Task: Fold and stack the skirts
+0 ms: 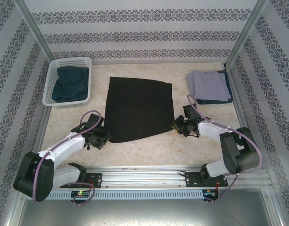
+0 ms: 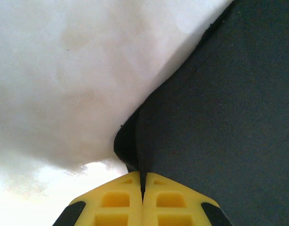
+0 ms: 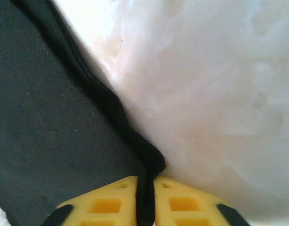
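- Left wrist view: the left gripper [image 2: 143, 181] has its two yellow fingers pressed together, pinching a raised corner of the black skirt [image 2: 220, 117] just above the pale table [image 2: 64, 70].
- Right wrist view: the right gripper [image 3: 145, 188] has its yellow fingers closed on the thick seamed edge of the same skirt, with a dark band of cloth filling the narrow gap between them.
- Top view: the skirt lies spread flat in the middle of the table. Each gripper holds one of its two near corners, left and right.
- Handling, as a judgement: the cloth looks light, soft and limp. It will sag and drape wherever it is not held, and it may slip from a thin pinch. The doubled hem and corners give the firmest hold, and lifting both corners evenly should keep the fold square.
- Direction: the straight, slightly narrower edge, likely the waist, faces away from the arms. The wider, curved hem faces them. The waist-to-hem axis runs from far to near, though the skirt is almost as wide as it is long.
- Far left: a white basket [image 1: 50, 80] holds a dark blue skirt [image 1: 69, 84].
- Far right: a folded lavender skirt [image 1: 208, 84] rests on another dark blue skirt [image 1: 215, 100].
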Robot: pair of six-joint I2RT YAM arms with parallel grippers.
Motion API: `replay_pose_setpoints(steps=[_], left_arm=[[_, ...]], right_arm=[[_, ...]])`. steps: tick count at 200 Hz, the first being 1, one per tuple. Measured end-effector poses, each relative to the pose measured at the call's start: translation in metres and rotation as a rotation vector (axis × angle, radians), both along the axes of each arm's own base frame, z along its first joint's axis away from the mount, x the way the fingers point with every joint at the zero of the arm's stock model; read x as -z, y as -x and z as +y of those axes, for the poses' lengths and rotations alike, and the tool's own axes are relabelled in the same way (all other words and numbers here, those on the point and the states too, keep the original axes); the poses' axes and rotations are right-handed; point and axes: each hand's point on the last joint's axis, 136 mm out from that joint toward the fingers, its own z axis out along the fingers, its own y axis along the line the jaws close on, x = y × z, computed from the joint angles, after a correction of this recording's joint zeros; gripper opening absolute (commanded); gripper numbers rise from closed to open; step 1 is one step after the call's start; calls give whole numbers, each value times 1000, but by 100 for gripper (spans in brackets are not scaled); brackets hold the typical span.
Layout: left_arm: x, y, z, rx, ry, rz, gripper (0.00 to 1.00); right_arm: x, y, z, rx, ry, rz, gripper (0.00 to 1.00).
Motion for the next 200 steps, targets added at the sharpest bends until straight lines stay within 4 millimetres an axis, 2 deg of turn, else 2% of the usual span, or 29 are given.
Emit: replay_pose_setpoints(steps=[10, 27, 36, 49, 69, 84, 96, 104, 123, 149, 181, 200], left_arm=[[0, 0, 1, 1, -7, 0, 0], [-7, 3, 4, 9, -26, 0, 0], [-17, 0, 6, 11, -36, -17, 0], [-41, -9, 7, 21, -54, -63, 0], [-96, -39, 5, 48, -82, -184, 0], [-135, -66, 2, 76, -105, -273, 0], [-156, -89, 0, 105, -131, -321, 0], [-163, -104, -1, 125, -152, -337, 0], [-165, -140, -2, 170, -203, -348, 0], [-156, -190, -5, 228, -272, -350, 0], [-136, -253, -7, 268, -317, -361, 0], [-116, -279, -5, 277, -347, -351, 0]], right_arm=[[-1, 1, -1, -3, 4, -5, 0], [-6, 7, -4, 1, 8, -16, 0], [-13, 10, -5, 1, 6, -26, 0], [-26, 11, -6, -2, 2, -54, 0], [-47, 5, -8, -1, 5, -94, 0], [-64, -10, -10, 4, 8, -132, 0], [-78, -27, -11, 4, 13, -167, 0], [-86, -39, -12, 5, 18, -189, 0], [-98, -70, -14, 8, 26, -226, 0], [-100, -112, -14, -1, 43, -246, 0], [-86, -167, -9, -14, 48, -262, 0], [-68, -192, -6, -18, 42, -251, 0]])
